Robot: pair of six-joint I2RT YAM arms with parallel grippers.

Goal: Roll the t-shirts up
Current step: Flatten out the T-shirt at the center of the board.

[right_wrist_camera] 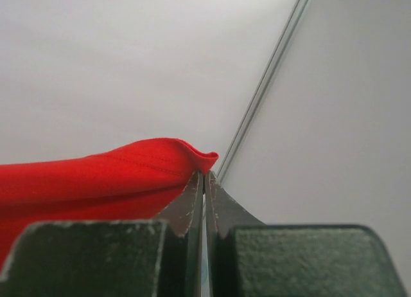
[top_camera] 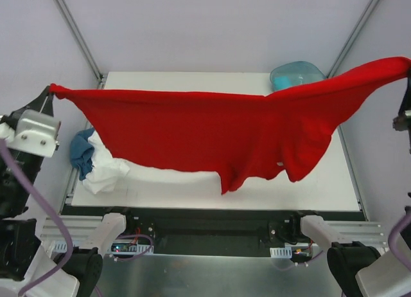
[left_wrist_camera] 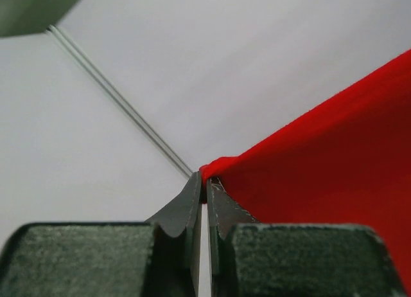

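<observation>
The left claw (left_wrist_camera: pixel 204 184) and right claw (right_wrist_camera: pixel 204 178) hold the red t-shirt (top_camera: pixel 212 130) spread, sagging.

The red t-shirt (top_camera: pixel 212 133) is coloured a plain bright red throughout. Its hem stitching is seen in the same red in the right wrist view, and one small pale speck is seen near its lower edge. The white t-shirt (top_camera: pixel 108 171) is plain white, and the blue t-shirt (top_camera: pixel 80 152) beside it is a muted denim blue. The tub (top_camera: pixel 295 74) is coloured a translucent pale teal. The desk (top_camera: pixel 192 184) is white, and the walls (top_camera: pixel 192 27) are a pale grey-lilac, crossed by grey metal bars (top_camera: pixel 76 32). The jaws are dark grey to black. A white housing (top_camera: pixel 35 133) and lilac cables (top_camera: pixel 45 207) are carried by the black arms.
</observation>
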